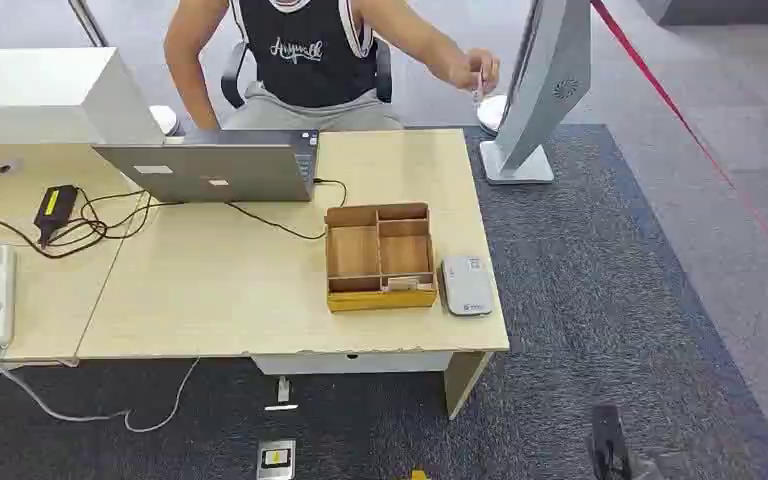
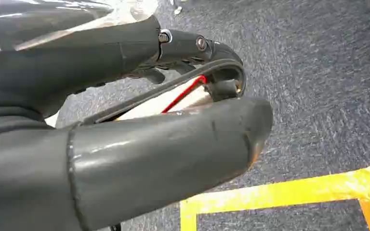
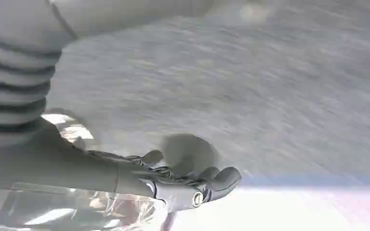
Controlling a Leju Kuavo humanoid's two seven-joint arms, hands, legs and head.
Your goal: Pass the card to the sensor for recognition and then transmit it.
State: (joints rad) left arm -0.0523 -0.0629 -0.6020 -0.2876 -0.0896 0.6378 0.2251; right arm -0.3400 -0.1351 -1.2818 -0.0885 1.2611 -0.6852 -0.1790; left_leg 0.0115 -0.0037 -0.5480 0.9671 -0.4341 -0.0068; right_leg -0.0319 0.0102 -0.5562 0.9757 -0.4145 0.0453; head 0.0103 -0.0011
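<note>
Head view, floor-mounted yellow-marked socket plate (image 1: 277, 458) nearest, wooden divided tray (image 1: 380, 256) holding the pale card (image 1: 411, 283) touches grey sensor pad (image 1: 465, 284); left wrist, left hand (image 2: 173, 96) curled, apparently empty; right wrist, right hand (image 3: 183, 183) blurred, cannot tell: pick-up not begun, next reach tray.

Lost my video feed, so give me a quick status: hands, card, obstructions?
Left hand low over carpet, nothing visibly held. Right hand blurred, nothing visibly held. Wooden compartment tray beside grey-white card sensor on desk; card hard to make out. No obstruction there.
</note>
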